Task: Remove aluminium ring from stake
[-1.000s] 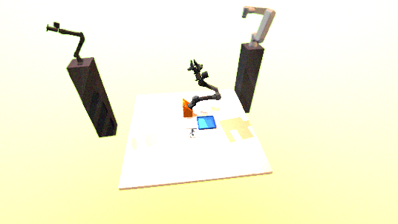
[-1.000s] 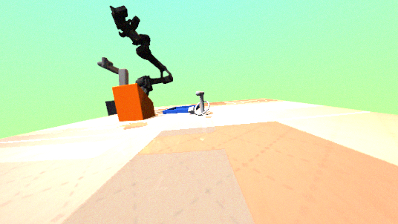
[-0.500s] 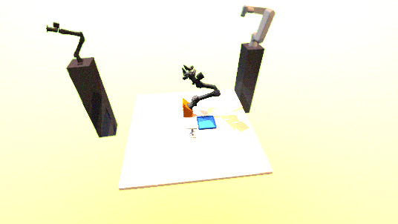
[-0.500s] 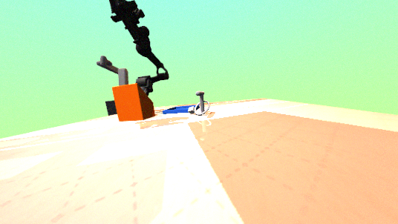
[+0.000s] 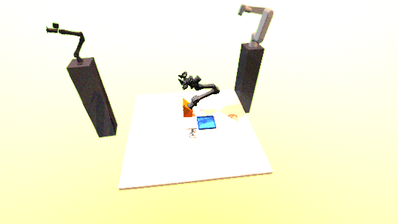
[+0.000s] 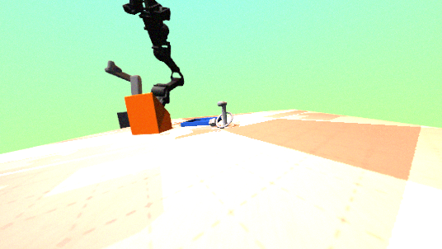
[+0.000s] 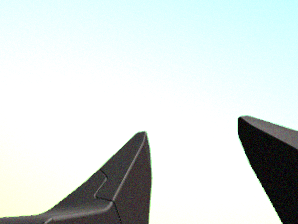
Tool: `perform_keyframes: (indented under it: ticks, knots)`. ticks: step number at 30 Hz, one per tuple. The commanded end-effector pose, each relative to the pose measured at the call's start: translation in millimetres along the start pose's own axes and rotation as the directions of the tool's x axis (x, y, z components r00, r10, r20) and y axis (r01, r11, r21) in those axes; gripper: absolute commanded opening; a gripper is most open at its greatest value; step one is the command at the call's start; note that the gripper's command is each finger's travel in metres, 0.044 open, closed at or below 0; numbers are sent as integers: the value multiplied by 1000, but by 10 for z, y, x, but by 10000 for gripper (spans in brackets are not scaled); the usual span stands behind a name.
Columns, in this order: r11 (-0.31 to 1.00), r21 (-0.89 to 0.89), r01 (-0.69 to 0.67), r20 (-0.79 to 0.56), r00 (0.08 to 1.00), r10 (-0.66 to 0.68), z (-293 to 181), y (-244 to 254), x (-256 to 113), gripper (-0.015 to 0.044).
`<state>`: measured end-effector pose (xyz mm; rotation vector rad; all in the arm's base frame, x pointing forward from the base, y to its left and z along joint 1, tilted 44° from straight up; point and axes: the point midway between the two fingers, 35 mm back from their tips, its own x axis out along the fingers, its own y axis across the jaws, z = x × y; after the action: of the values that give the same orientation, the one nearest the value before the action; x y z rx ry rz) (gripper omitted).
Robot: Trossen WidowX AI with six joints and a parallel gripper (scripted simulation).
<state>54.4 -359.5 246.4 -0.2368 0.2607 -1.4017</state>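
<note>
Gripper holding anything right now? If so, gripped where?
Nothing held: the gripper is open, with only background between its fingers. The ring is at the stake.

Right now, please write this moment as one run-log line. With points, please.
gripper (image 5: 180, 78) (image 7: 193, 132): open, nothing held | ring (image 6: 230, 124): around stake (image 6: 223, 113) | tray (image 5: 214, 122) (image 6: 187, 124): beside stake
</note>
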Motion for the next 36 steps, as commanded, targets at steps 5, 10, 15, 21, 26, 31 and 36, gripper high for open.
perform_keyframes:
  ticks: [5, 10, 15, 21, 26, 31, 36]
  knots:
    - [971, 77, -225, -81, 970, 231, -276, 665, -13, 200]
    - [922, 128, -365, -127, 916, 380, -429, 1103, -100, 200]
    - [850, 175, -498, -167, 835, 524, -571, 1529, -247, 200]
    - [738, 237, -632, -215, 706, 674, -745, 2003, -505, 200]
    - [629, 295, -719, -255, 576, 777, -892, 2355, -780, 200]
    - [514, 357, -780, -293, 430, 854, -1040, 2654, -1100, 200]
    - [400, 423, -813, -329, 273, 904, -1186, 2895, -1455, 200]
